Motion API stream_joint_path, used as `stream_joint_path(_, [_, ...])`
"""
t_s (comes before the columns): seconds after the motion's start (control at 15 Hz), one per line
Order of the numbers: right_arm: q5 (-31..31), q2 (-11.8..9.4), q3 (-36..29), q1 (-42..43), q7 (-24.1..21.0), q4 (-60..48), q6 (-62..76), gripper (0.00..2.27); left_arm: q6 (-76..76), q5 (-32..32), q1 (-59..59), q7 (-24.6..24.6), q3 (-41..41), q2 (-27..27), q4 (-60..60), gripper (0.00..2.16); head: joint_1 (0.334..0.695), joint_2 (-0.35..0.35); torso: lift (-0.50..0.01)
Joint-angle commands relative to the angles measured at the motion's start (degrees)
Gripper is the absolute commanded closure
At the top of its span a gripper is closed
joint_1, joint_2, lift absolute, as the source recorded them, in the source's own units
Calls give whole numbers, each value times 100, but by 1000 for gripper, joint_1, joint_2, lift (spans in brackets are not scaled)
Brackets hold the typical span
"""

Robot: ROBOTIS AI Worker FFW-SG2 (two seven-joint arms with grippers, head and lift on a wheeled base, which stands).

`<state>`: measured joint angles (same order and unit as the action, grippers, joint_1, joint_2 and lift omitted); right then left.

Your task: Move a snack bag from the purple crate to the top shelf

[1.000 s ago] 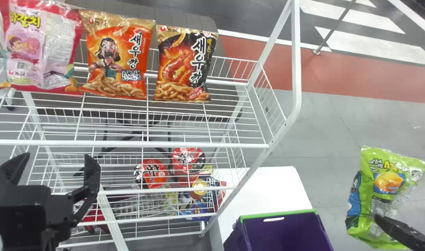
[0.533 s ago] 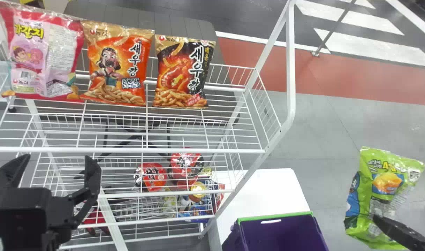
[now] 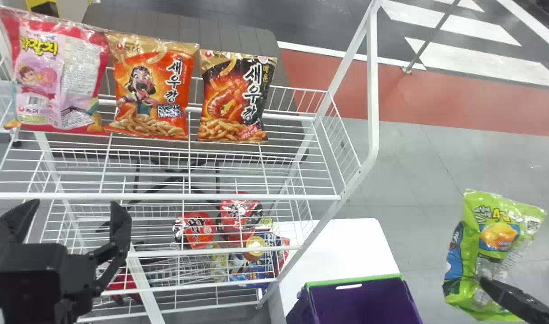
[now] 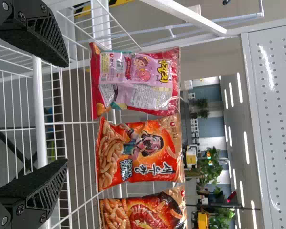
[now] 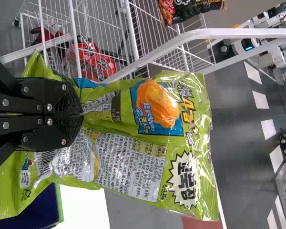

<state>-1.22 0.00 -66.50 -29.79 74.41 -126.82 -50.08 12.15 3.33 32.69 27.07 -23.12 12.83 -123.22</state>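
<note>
At the head view's lower right, my right gripper (image 3: 488, 285) holds a green snack bag (image 3: 492, 238), to the right of the purple crate (image 3: 362, 301) and the rack. In the right wrist view the closed right gripper (image 5: 82, 114) pinches the green bag (image 5: 128, 157) by its lower part. My left gripper (image 3: 74, 216) stands open, parked before the rack's left part; in the left wrist view nothing is between the fingers of the left gripper (image 4: 66, 114). On the top shelf (image 3: 229, 196) three snack bags stand in a row, the black one (image 3: 236, 99) rightmost.
Right of the black bag, the top shelf's wire side panel (image 3: 342, 135) meets a white upright post (image 3: 373, 90). Red-lidded cups (image 3: 197, 229) and other packs sit on lower levels. A white surface (image 3: 346, 247) lies behind the crate.
In the head view the rack, its bags and the crate have shifted slightly; the top shelf now shows lower. The green bag stays in my right gripper, almost unmoved. My left gripper remains open.
</note>
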Motion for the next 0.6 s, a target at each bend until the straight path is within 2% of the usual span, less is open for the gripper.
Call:
stream_joint_path(0.0, [26,5,-3,0,21,-19,72,1872,-6,1,9,0,0,0,0,103,695,-350,0])
stream_joint_path(0.13, [43,5,-21,9,38,-186,-51,1872,-6,1,9,0,-17,0,18,103,695,-350,0])
stream_joint_path(0.33, [166,5,-100,299,391,-897,-438,1878,-6,10,0,0,-88,-9,26,103,695,-350,0])
stream_joint_path(0.4, [166,5,-73,422,391,-1161,-613,1993,-6,80,9,9,-140,-9,18,103,695,-350,0])
stream_joint_path(0.53, [201,5,85,589,391,-1539,-947,1993,-6,106,9,18,-167,0,9,103,695,-350,0])
